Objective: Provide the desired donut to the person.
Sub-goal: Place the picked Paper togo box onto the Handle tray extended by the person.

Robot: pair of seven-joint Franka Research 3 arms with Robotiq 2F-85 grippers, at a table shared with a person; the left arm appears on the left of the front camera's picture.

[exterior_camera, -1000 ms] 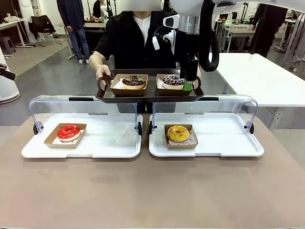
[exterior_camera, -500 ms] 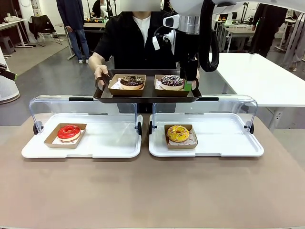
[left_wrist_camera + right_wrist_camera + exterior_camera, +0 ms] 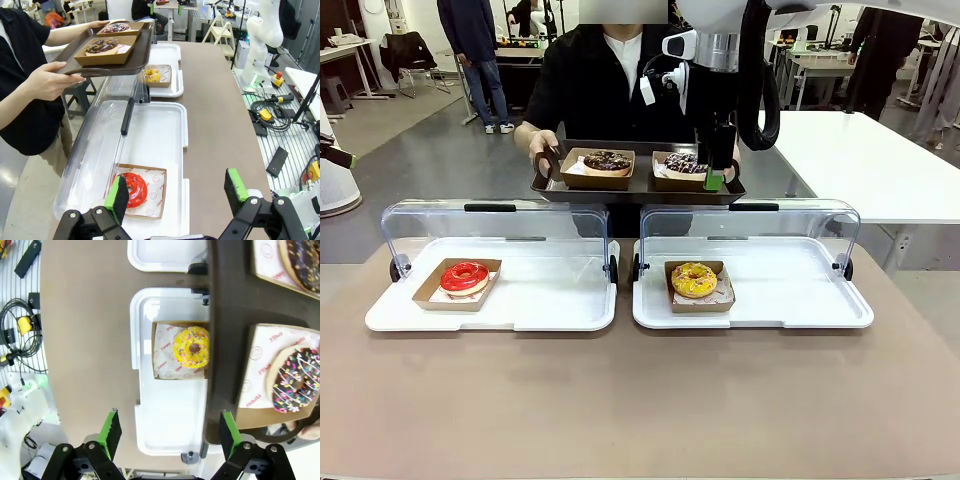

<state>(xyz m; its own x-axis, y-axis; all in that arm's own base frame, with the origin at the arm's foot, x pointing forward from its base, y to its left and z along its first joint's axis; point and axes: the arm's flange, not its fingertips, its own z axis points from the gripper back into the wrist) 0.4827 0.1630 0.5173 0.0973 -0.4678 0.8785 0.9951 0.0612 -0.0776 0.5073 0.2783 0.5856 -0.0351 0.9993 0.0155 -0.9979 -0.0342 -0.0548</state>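
While the person in the black short-sleeved shirt (image 3: 605, 85) holds the dark brown serving tray (image 3: 636, 188) level above the far edge of the table, I've got my right gripper (image 3: 716, 172) hanging just over that tray's right end, green pads spread wide with nothing between them. Right beneath it, on the tray, sits the chocolate donut with white drizzle and coloured sprinkles (image 3: 684, 164) in its brown cardboard box; beside it, toward the tray's left end, rests the sprinkled dark chocolate donut (image 3: 608, 160) in a matching box. The person's hand (image 3: 545, 150) grips the tray's left rim.

Below the tray, nearer to me, two white plastic display trays lie side by side, clear hinged lids flipped up. The right display tray (image 3: 800, 300) carries the yellow sprinkled donut (image 3: 694, 280) in a cardboard box, almost straight under the serving tray's right end. The left display tray (image 3: 550, 300) holds the glossy red donut (image 3: 465, 276).

My left gripper (image 3: 175, 192) hovers off to the left of that red donut, well away from the serving tray, fingers spread apart and empty.
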